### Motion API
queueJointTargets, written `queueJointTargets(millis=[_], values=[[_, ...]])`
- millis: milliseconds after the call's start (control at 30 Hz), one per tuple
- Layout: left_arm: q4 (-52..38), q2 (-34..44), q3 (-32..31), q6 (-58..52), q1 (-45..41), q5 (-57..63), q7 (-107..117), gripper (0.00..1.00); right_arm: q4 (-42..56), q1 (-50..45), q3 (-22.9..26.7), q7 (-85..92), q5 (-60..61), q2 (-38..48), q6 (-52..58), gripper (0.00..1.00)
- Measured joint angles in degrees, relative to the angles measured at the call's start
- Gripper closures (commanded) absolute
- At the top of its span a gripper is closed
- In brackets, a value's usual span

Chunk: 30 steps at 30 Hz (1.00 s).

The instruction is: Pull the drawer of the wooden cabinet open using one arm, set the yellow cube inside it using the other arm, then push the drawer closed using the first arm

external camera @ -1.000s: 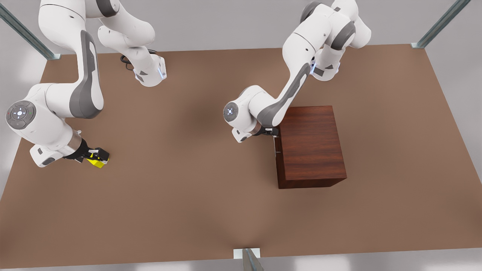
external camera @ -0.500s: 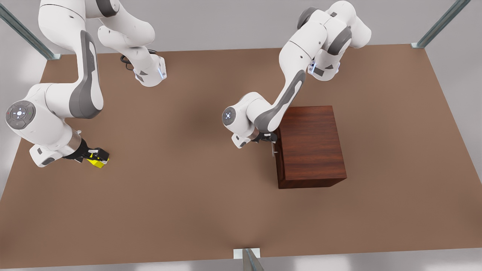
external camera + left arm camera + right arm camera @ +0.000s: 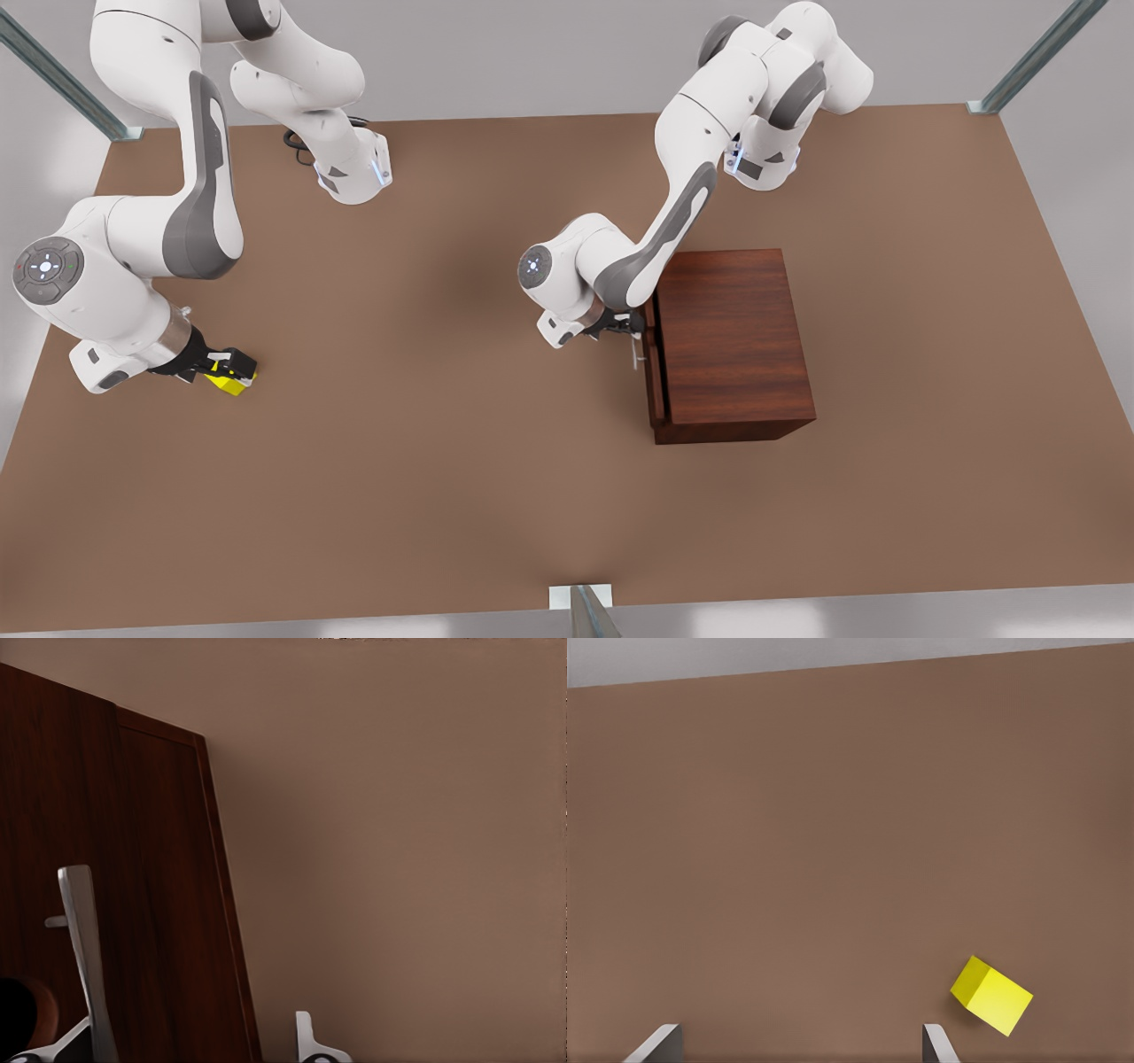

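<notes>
Brown table held a wooden cabinet and a yellow cube while your left gripper clenched the handle, best pulled straight out; right gripper waited open beside the cube.

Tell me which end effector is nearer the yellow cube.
Right. The right end effector sits right at the yellow cube near the front view's left table edge. The left end effector is far across the table, at the drawer handle.
</notes>
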<state>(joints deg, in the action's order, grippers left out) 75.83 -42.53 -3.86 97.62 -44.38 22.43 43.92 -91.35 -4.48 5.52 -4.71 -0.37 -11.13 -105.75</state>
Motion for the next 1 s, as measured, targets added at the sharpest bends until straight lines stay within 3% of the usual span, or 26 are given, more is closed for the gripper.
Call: queueJointTargets(millis=[1000], values=[[-2.10, -1.63, 0.23, 4.44, -3.13, 0.57, 4.81, 0.00, 0.00, 0.00, 0.00, -0.03, -0.12, -0.09, 0.00, 0.00]])
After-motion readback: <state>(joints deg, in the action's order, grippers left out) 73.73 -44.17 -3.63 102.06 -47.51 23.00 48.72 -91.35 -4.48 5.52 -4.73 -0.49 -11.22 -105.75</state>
